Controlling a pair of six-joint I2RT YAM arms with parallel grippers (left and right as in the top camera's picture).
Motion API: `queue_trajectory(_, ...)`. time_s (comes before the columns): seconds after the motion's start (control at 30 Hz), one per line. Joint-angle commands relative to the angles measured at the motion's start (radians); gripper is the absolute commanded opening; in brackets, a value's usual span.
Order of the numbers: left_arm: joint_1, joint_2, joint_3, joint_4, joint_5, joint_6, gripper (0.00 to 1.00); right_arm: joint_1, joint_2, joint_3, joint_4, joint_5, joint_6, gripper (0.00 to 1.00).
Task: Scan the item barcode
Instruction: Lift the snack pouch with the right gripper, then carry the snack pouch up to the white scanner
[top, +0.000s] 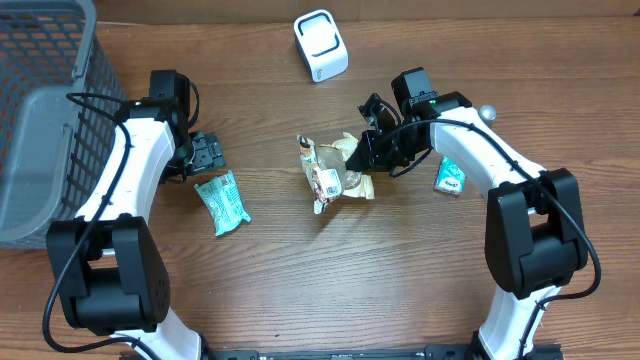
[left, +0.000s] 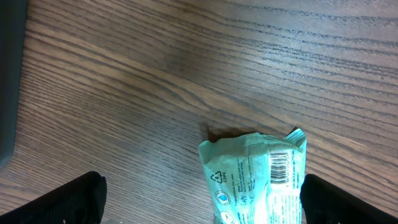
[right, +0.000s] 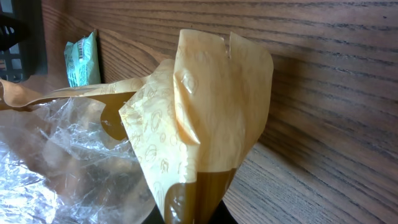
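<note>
R jaws pressed together, pinching the tan wrapper (top: 335, 170) by its 3 o'clock edge, approx centre of table (top: 300, 290). In R wrist view the tan wrapper (right: 205, 124) rises straight out of the jaws at 6 o'clock, crumpled, w/ clear film bunched at 8 o'clock. Can't tell if it's lifted or resting on the wood. White label shows on its 7 o'clock part from overhead; too small to read as a barcode.

Scanner (top: 321, 45), white, stands at 12 o'clock from the wrapper, well apart.

L jaws spread wide, holding nothing. L fingertips (left: 68, 199) show as dark shapes in both bottom corners of L wrist view, w/ the green pkt (left: 255, 180) lying flat between them, nearer the R-hand one, barcode face up. Overhead: green pkt (top: 222, 202) at 9 o'clock from the wrapper, just beside the L jaws at their 5 o'clock.

Teal pkt (top: 450, 177) at 3 o'clock, partly under R arm. Grey mesh basket (top: 40, 120) at 10 o'clock, table edge.
</note>
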Motion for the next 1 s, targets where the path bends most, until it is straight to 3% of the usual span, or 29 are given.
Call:
queue_trajectory(0.0, -0.002, -0.028, -0.003, -0.002, -0.006, 0.015, 0.99, -0.005, -0.046, 0.002, 0.005, -0.025, -0.008, 0.04)
queue_trajectory(0.3, -0.002, -0.028, -0.003, -0.002, -0.006, 0.015, 0.99, -0.005, -0.102, 0.102, 0.006, -0.008, -0.016, 0.04)
queue_trajectory(0.47, -0.001, -0.028, -0.003, -0.002, -0.006, 0.015, 0.99, 0.000, -0.120, 0.219, 0.010, 0.175, -0.016, 0.04)
queue_trajectory(0.7, -0.002, -0.028, -0.003, -0.002, -0.006, 0.015, 1.00, 0.060, -0.120, 0.283, 0.186, 0.660, -0.042, 0.04)
queue_trajectory(0.97, -0.002, -0.028, -0.003, -0.002, -0.006, 0.015, 0.99, 0.209, -0.085, 0.282, 0.547, 1.346, -0.042, 0.04)
